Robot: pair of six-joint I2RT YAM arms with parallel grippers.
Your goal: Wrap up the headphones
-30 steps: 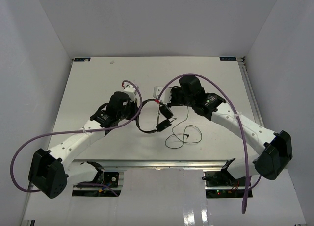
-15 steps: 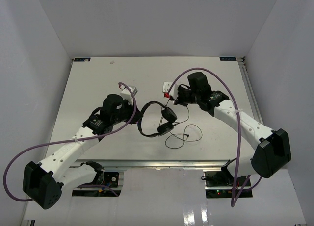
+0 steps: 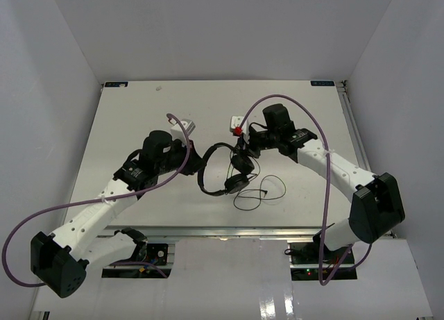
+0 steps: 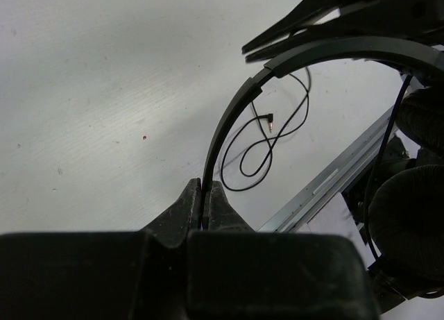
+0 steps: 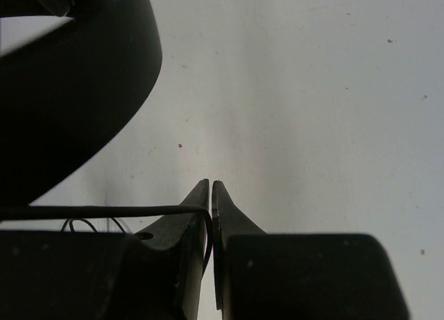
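The black headphones (image 3: 211,153) are held above the table, with their two earcups (image 3: 239,174) hanging on the right. My left gripper (image 3: 196,155) is shut on the thin headband (image 4: 232,115), which arches up and right from the closed jaws in the left wrist view. My right gripper (image 3: 241,145) is just above the earcups and is shut on the thin black cord (image 5: 104,210), which runs off to the left from between its jaws. The rest of the cord (image 3: 258,192) lies in loose loops on the table, its plug (image 4: 269,123) at the end.
The white table (image 3: 139,119) has white walls on three sides. A metal rail (image 3: 229,230) runs along its near edge and shows in the left wrist view (image 4: 326,188). Thick purple robot cables (image 3: 291,105) loop over both arms.
The right gripper has moved slightly down toward the earcups. The headphones have shifted a little to the right and the left arm has followed them. Both grippers stay shut.
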